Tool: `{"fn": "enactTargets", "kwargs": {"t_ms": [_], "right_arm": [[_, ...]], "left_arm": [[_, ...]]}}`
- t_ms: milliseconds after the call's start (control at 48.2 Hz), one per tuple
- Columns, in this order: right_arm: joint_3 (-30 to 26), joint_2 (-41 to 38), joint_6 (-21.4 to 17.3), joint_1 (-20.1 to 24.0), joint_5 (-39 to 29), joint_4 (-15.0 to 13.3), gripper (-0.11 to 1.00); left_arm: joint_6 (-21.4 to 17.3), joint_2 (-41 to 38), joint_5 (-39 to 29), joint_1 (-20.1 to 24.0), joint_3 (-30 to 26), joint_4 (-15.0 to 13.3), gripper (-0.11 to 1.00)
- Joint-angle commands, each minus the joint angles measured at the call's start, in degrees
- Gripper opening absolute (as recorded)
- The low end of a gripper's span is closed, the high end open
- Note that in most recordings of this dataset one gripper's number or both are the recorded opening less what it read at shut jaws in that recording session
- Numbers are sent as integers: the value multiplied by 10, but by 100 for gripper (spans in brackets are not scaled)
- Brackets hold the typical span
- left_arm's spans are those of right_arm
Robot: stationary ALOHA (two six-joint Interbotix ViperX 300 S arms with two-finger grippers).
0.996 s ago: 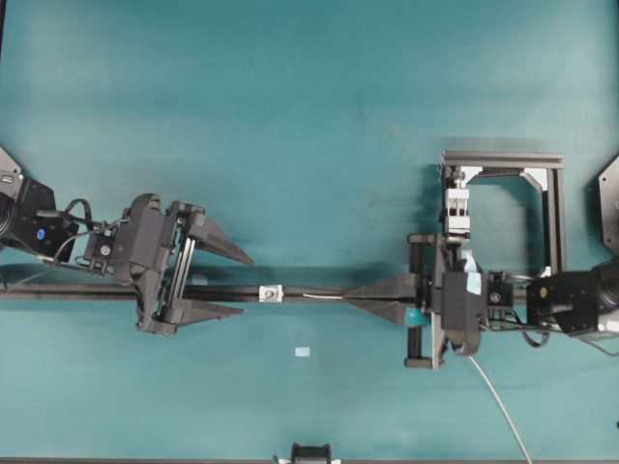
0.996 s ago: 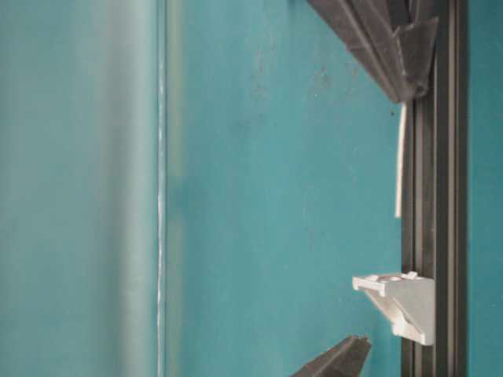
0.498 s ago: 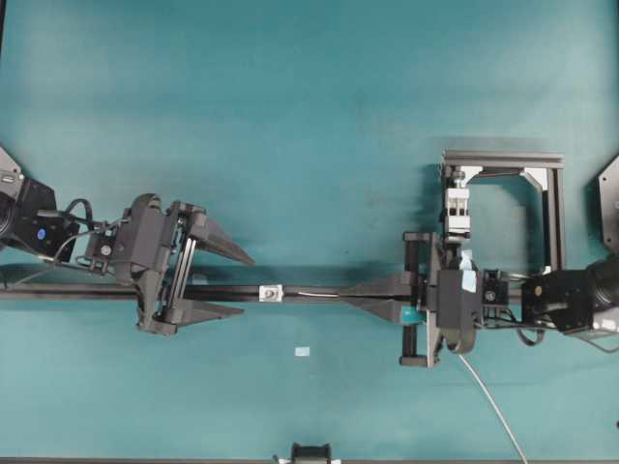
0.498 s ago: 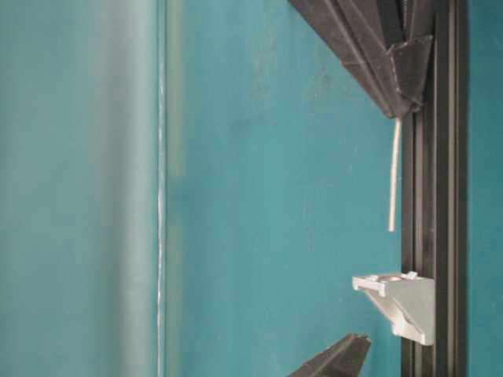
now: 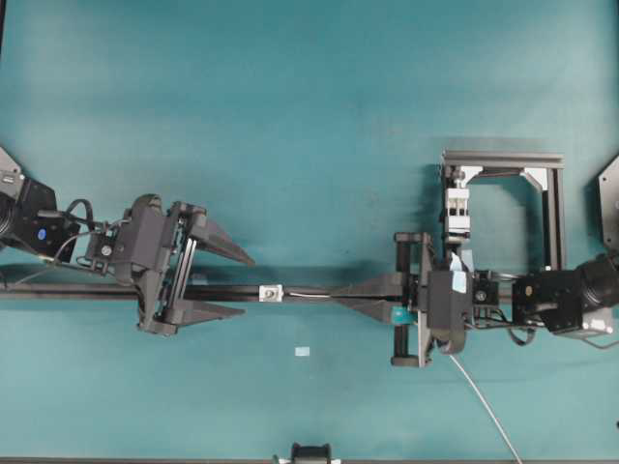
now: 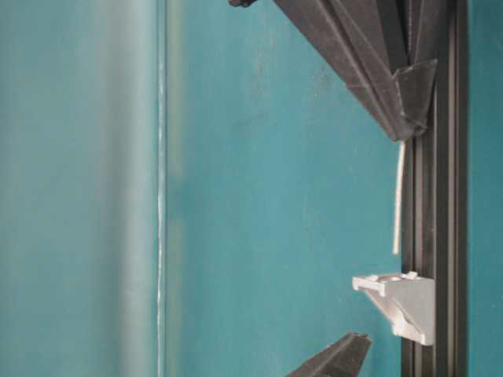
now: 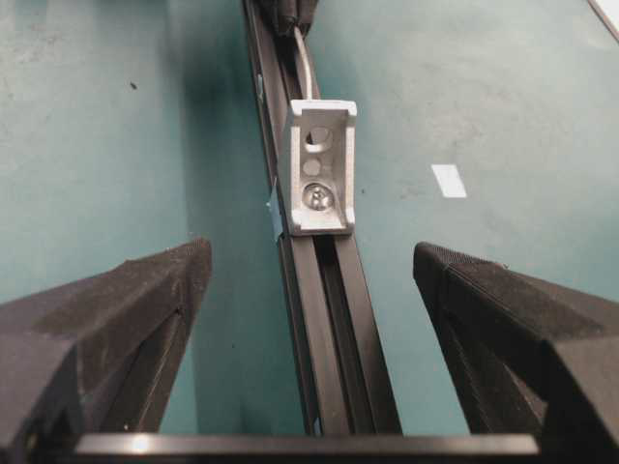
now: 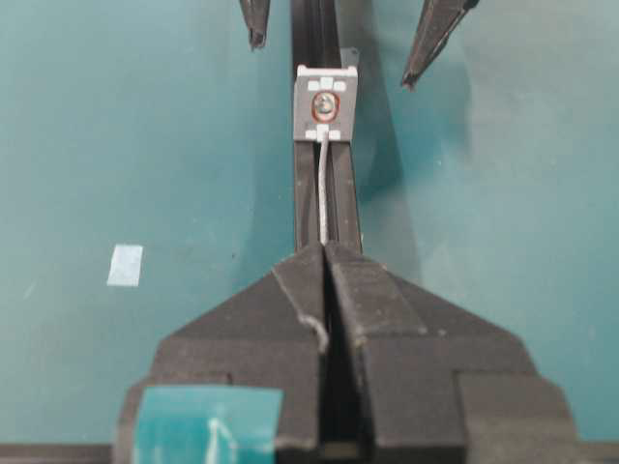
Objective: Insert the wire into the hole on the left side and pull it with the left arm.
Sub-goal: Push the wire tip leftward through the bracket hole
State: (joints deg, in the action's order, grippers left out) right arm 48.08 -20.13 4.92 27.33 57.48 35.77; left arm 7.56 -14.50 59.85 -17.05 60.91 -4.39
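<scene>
The right tool [image 8: 324, 253] is clamped on the wire [image 8: 322, 198], whose tip lies just short of the hole [image 7: 314, 141] in the bracket on the rail. The left tool [image 7: 309, 280] stands wide, straddling the rail beyond it. The wire looks thin, light and springy, so a hold close behind the tip should steer it best.

Surface [image 5: 290, 116]: teal mat, matte, covers nearly the whole overhead view. Faint dark scuffs and specks across its upper half. Lighting even, from above; soft shadows under the hardware along the mid-line. Small pale tape square [image 5: 303, 352] stuck flat on the mat, below the long black rail [image 5: 232, 293]. Black metal frame [image 5: 554, 213] stands at right. Dark strip along the bottom edge. No walls, floor or windows visible.
</scene>
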Motion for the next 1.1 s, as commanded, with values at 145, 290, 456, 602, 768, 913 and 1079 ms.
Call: {"fn": "enactTargets", "kwargs": {"t_ms": [145,290,456,602,768,913,1079], "right_arm": [[-14,0,1,-4,2,-6,3],[-22,-4,1,-9,2,-16,3],[-28,-5,1,-14,-9,-18,3],[-34,-9,1,-18,-11,-21,3],[-42,-14,1,-21,-11,-23,3],[-45,-16,1,-23,-12,-23,3],[-46,-16,2,-25,-14,-23,3]], "left_arm": [[-1,11,3,0,-4,1,67],[-1,11,3,0,-5,1,67],[-1,11,3,1,-4,1,67],[-1,11,3,0,-4,1,67],[-1,11,3,0,-5,1,67],[-2,11,3,1,-4,2,67],[-2,11,1,0,-5,2,67]]}}
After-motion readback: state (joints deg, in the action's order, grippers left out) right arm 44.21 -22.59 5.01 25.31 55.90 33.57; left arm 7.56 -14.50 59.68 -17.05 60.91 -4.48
